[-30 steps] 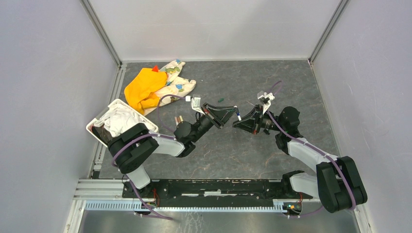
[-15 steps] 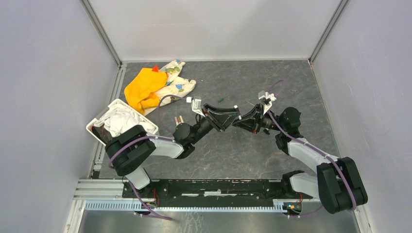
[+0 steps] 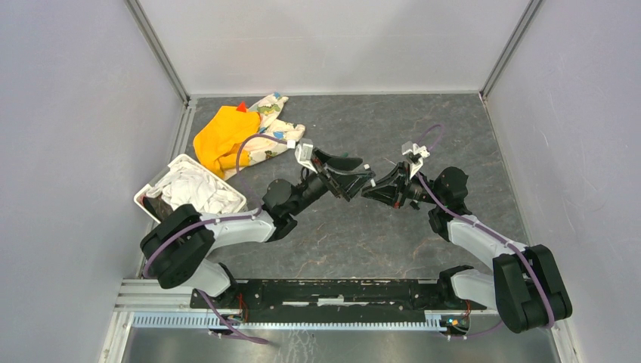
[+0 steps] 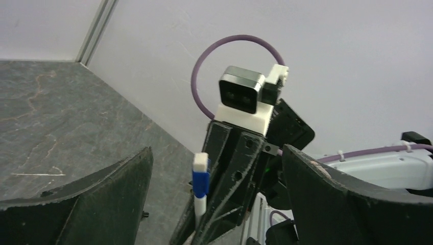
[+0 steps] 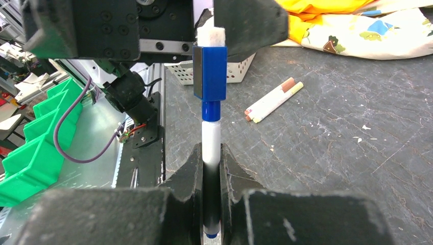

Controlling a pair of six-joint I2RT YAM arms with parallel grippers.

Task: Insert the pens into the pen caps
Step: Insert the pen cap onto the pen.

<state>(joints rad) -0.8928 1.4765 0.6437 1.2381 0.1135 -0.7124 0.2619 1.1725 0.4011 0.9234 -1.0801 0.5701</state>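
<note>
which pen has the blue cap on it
The pen clamped in the right tool, blue cap on its free end. The other two pens lie loose on the table.

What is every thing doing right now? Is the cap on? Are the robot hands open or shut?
pen: upright, clamped in the right gripper.
blue cap: on the pen's top end.
right gripper: shut on the pen.
left gripper: open, jaws wide on either side of the blue cap.
two loose pens: lying side by side on the table.
basket: holding white cloth.
</note>
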